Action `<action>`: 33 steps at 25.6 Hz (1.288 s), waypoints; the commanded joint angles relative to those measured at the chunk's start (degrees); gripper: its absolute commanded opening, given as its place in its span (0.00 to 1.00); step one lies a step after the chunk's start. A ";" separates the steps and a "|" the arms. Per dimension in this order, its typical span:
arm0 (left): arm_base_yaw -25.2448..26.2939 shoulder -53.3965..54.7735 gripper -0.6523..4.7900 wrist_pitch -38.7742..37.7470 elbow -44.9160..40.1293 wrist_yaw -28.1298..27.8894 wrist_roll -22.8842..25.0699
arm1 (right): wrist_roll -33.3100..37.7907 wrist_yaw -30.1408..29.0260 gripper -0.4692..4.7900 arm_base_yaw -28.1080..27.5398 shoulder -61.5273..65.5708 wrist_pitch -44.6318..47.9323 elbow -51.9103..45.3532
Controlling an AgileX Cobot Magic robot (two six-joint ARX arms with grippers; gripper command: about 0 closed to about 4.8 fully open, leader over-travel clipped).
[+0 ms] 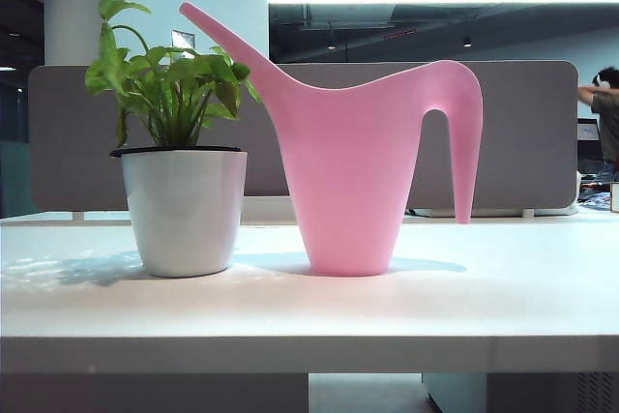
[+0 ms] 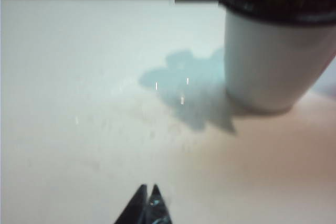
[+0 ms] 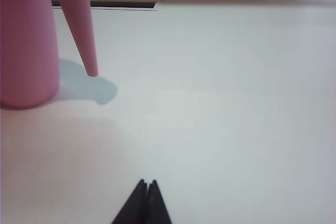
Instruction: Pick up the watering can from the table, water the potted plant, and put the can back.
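The pink watering can (image 1: 353,181) stands upright on the white table (image 1: 309,307), its spout slanting over the potted plant (image 1: 179,142) just to its left. Neither arm shows in the exterior view. In the left wrist view my left gripper (image 2: 148,188) hovers low over bare table, shut and empty, with the white pot (image 2: 273,56) well ahead of it. My right gripper (image 3: 147,183) is also shut with nothing in it; the can's body (image 3: 26,40) and drooping handle tip (image 3: 86,40) lie ahead and off to one side, apart from it.
A grey partition panel (image 1: 522,132) runs along the table's far edge. A person (image 1: 604,113) sits behind it at the far right. The table's thick front edge (image 1: 309,355) faces the exterior camera.
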 commanded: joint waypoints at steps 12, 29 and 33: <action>-12.22 27.61 0.13 -19.65 30.45 -0.39 0.24 | 10.21 -14.16 0.14 0.13 2.71 -6.32 18.51; -15.91 37.66 0.13 -14.75 40.48 -0.37 0.24 | -8.79 -14.16 0.54 1.57 36.92 1.51 36.20; -15.91 37.66 0.13 -14.78 40.48 -0.37 0.24 | -8.55 -3.72 0.54 7.65 46.56 17.64 31.15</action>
